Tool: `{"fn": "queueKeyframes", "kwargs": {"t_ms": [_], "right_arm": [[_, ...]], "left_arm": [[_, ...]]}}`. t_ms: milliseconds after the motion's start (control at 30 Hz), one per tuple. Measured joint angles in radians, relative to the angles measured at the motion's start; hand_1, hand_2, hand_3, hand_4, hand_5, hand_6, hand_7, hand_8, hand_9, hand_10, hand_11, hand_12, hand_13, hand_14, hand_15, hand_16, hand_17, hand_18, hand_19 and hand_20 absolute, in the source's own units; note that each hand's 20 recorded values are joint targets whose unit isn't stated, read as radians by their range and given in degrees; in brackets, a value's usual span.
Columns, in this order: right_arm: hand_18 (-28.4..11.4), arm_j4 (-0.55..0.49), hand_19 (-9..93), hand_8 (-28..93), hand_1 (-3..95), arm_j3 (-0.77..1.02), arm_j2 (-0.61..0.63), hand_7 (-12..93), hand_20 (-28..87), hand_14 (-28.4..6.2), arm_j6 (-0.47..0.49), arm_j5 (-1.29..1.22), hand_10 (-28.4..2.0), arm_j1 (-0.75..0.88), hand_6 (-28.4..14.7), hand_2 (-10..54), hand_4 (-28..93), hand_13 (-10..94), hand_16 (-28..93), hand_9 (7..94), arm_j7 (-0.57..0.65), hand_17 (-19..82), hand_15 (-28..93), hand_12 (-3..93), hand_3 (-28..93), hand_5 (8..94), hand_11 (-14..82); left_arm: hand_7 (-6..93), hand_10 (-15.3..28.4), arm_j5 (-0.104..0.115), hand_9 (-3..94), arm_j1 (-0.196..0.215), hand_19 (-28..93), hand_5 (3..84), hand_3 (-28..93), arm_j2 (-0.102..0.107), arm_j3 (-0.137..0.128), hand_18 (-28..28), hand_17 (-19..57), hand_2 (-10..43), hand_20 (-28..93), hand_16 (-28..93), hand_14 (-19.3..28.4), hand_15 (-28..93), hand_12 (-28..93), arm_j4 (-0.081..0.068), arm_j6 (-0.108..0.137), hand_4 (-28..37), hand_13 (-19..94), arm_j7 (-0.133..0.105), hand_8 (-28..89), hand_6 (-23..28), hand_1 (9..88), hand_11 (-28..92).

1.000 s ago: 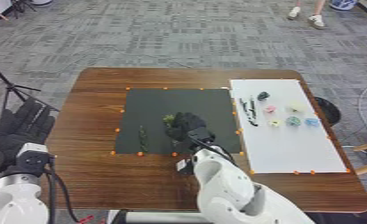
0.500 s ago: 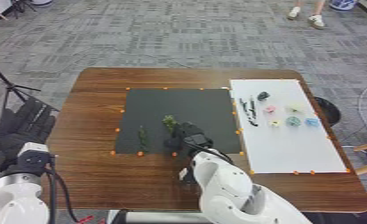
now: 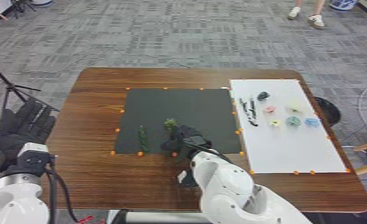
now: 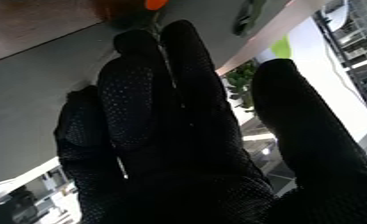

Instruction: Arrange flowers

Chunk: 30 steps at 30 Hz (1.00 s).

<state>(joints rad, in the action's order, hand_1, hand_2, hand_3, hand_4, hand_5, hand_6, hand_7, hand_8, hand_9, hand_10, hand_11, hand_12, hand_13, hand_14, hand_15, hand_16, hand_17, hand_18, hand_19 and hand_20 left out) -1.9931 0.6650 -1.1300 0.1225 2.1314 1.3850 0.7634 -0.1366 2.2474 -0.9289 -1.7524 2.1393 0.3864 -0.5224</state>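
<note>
head view: dark mat (image 3: 175, 101) lies on wooden table (image 3: 98, 112), grey carpet (image 3: 179, 40) beyond

Black tripod (image 3: 12, 87) at left, dark bin (image 3: 331, 112) at right, grey carpet (image 3: 188, 40)

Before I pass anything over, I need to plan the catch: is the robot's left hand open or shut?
Open: in the head view, the left hand has its fingers extended, not curled.

I count two green sprigs (image 3: 143, 139) on the dark mat (image 3: 171, 102). To the mat's right are one white sheet (image 3: 290, 152), five pastel blooms (image 3: 293, 121), one dark lump (image 3: 263, 95) and slender black-and-white pieces (image 3: 251, 116) too small to count.
</note>
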Motion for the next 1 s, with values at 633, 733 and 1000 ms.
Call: {"fn": "queueKeyframes", "kwargs": {"t_ms": [633, 733, 1000], "right_arm": [[-28.4, -0.054, 83, -10, 22.3, 0.016, 0.001, 12, 41, -18.2, 0.041, 0.021, -23.8, -0.001, -5.1, -0.5, -7, 63, 31, 68.7, 0.027, 36, 62, 17.1, 73, 71.2, 15.9], [-28.4, -0.069, 83, -10, 23.9, 0.024, 0.001, 12, 40, -17.8, 0.046, 0.014, -24.8, -0.001, -4.6, -0.8, -8, 63, 31, 65.7, 0.027, 37, 61, 15.7, 72, 73.2, 13.7], [-28.4, -0.097, 87, -9, 25.3, 0.115, 0.011, 12, 39, -19.6, -0.014, 0.105, -24.7, 0.031, -8.9, -2.5, -13, 59, 32, 60.3, 0.033, 36, 65, 17.0, 73, 68.3, 16.1]], "left_arm": [[16.5, 13.9, 0.003, 28.9, 0.009, 25, 41.6, 76, -0.005, -0.003, 11.0, -5.2, 18.0, 11, -6, 13.2, 29, 8, 0.000, 0.000, -28.3, 22, -0.006, -11, 8.5, 23.8, 25], [16.5, 14.0, 0.003, 28.9, 0.010, 25, 41.7, 76, -0.007, -0.005, 11.0, -5.2, 18.0, 11, -6, 13.2, 29, 8, 0.000, 0.000, -28.3, 22, -0.007, -11, 8.5, 23.8, 25], [16.4, 14.0, 0.006, 29.0, 0.022, 25, 41.7, 76, -0.014, -0.012, 11.0, -5.2, 17.9, 11, -6, 13.2, 29, 8, 0.006, -0.012, -28.3, 22, -0.025, -11, 8.5, 23.7, 25]]}}
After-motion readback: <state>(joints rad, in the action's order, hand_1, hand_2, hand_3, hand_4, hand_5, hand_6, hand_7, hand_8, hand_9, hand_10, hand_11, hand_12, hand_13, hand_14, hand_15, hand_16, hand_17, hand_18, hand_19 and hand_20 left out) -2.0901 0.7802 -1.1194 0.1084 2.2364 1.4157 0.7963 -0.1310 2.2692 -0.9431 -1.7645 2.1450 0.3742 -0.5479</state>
